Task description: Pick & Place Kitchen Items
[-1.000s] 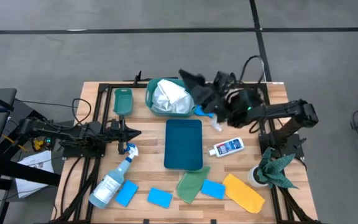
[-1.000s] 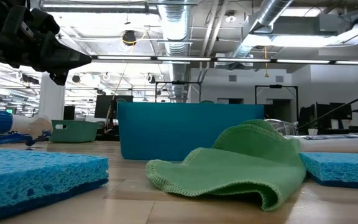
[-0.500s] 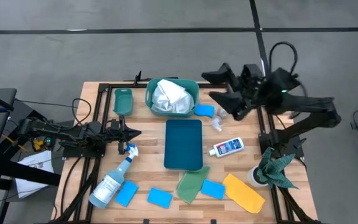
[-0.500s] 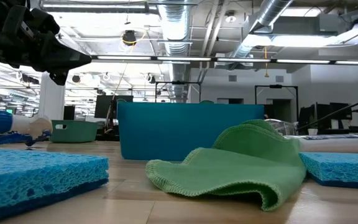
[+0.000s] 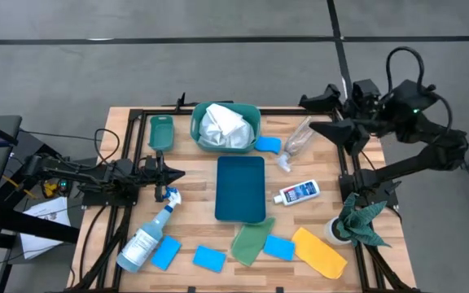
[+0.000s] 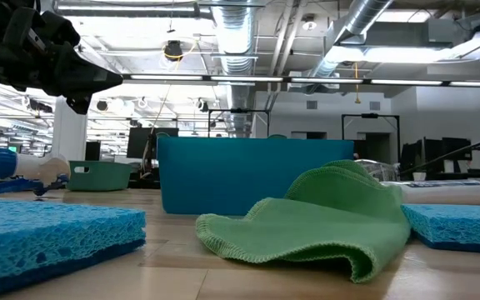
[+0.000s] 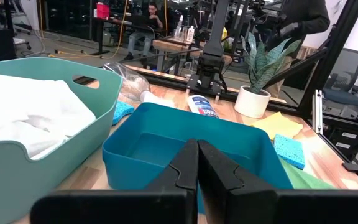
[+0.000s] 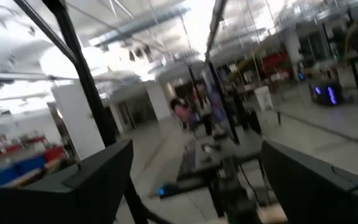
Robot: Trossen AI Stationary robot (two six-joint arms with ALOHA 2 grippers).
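My right gripper (image 5: pixel 322 115) is open and empty, raised over the table's far right corner; its wrist view (image 8: pixel 191 168) looks out into the room. My left gripper (image 5: pixel 175 173) is shut and empty at the table's left, pointing at the blue bin (image 5: pixel 241 188); its wrist view (image 7: pixel 197 149) shows the fingers closed. A white cloth (image 5: pixel 222 127) lies in the teal basket (image 5: pixel 195 124). A clear bottle (image 5: pixel 296 142) and a white bottle (image 5: pixel 300 193) lie on the table. The spray bottle (image 5: pixel 146 237), several blue sponges (image 5: pixel 209 259), a green cloth (image 5: pixel 251 242) and a yellow cloth (image 5: pixel 319 251) lie near the front edge.
A small teal tray (image 5: pixel 161 132) stands at the far left. A potted plant (image 5: pixel 357 224) in a white pot stands at the right edge. One more blue sponge (image 5: pixel 268 144) lies beside the basket. The black frame rails (image 5: pixel 133 155) run along the table's sides.
My right gripper has swung from beside the teal basket toward the table's right edge, staying open and empty. The white cloth stays in the basket.
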